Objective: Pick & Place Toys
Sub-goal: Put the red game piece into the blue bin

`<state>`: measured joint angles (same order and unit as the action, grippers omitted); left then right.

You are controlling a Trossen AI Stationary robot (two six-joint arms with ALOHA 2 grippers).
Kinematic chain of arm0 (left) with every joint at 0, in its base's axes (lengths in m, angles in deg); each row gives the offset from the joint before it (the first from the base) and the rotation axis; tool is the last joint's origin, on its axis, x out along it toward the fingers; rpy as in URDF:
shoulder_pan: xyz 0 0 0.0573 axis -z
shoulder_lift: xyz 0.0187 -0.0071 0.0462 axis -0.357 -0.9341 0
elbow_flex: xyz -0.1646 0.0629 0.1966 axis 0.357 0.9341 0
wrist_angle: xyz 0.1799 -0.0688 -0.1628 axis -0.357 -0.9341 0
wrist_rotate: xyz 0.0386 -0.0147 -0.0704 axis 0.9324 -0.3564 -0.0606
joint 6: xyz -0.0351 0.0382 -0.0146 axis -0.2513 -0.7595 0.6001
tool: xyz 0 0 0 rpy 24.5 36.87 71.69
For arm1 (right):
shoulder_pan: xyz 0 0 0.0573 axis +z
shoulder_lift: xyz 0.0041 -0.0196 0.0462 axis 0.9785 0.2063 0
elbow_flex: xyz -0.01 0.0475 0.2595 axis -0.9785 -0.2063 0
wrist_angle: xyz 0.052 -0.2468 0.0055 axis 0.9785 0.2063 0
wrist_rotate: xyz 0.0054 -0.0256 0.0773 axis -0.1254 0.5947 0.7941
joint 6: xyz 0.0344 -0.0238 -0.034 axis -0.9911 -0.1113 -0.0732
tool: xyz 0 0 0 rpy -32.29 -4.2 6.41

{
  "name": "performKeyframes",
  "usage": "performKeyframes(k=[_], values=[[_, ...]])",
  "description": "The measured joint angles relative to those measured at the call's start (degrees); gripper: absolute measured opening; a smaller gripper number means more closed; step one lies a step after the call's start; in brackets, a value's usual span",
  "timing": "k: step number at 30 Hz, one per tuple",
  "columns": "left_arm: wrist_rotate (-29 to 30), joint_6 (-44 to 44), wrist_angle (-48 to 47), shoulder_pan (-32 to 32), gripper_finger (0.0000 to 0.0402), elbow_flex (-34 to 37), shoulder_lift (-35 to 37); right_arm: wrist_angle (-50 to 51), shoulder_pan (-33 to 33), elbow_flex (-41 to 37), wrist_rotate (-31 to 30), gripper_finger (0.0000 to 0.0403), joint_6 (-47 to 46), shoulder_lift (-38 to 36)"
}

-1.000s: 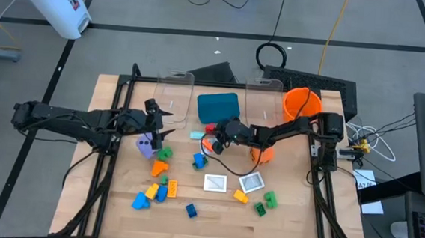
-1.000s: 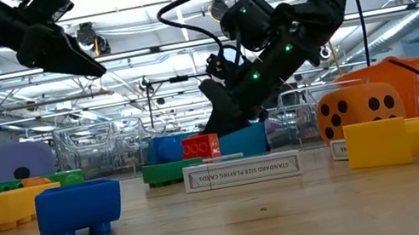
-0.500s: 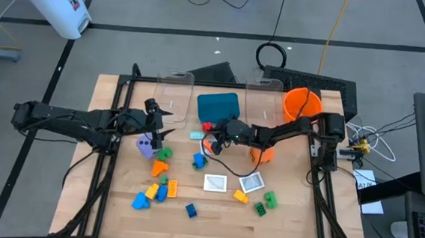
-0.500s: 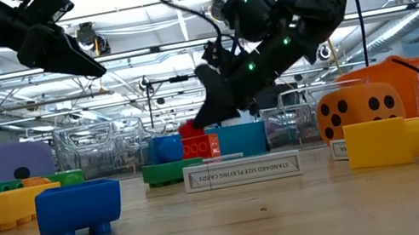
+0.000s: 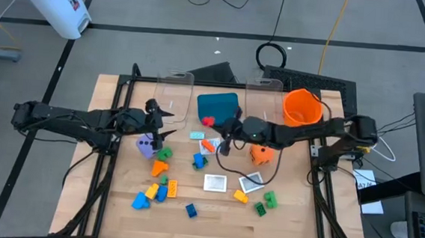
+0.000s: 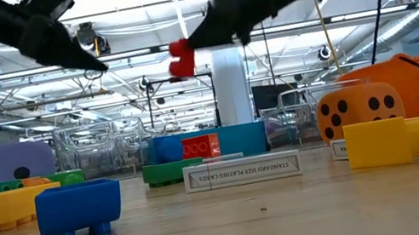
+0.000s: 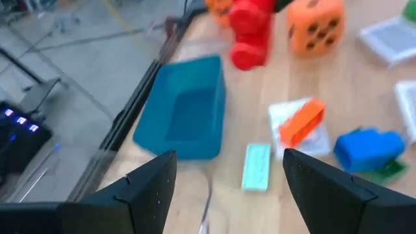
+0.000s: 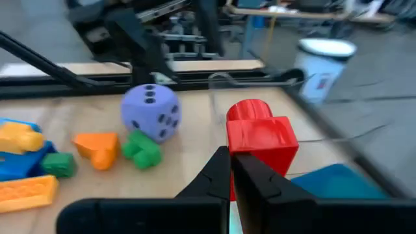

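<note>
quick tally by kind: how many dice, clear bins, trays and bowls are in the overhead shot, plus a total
dice: 2, the purple die and the orange die
clear bins: 2, the left clear bin and the right clear bin
trays: 1, the teal tray
bowls: 1, the orange bowl
total: 6

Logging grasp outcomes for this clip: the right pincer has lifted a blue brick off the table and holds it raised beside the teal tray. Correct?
Not quite: the brick is red, not blue. The right wrist view shows the right pincer shut on a red brick, and the low view shows that brick raised well clear of the table. In the high view it sits right at the teal tray.
</note>
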<state>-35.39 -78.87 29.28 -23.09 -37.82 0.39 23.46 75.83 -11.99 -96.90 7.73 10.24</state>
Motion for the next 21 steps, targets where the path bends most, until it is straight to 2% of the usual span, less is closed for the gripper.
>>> performKeyframes(k=[4, 8, 11, 18, 21], values=[[-5.53, -0.1, 7.82, 0.0, 0.0289, -0.03, -0.87, 2.01, 1.3, -0.04, -5.3, 0.0001, 4.46, -3.17], [-10.09, -0.13, 15.99, 0.0, 0.0289, -0.04, -3.59, 1.33, 1.97, -0.04, -5.6, 0.0001, 6.91, -4.04], [-11.4, -1.22, 21.34, 0.02, 0.0289, -0.09, -6.8, 1.38, 2.01, -0.09, -5.37, 0.0, 8.86, -3.89], [-11.66, -7.67, 33.05, 0.0, 0.0289, -0.07, -14.98, -0.94, -0.09, -0.09, 4.26, 0.0, 9.0, -3.89], [-11.66, -10.2, 37.56, 0.0, 0.0289, -0.07, -17.05, -1.87, -0.76, -0.09, 6.61, 0.0, 8.89, -3.95]])
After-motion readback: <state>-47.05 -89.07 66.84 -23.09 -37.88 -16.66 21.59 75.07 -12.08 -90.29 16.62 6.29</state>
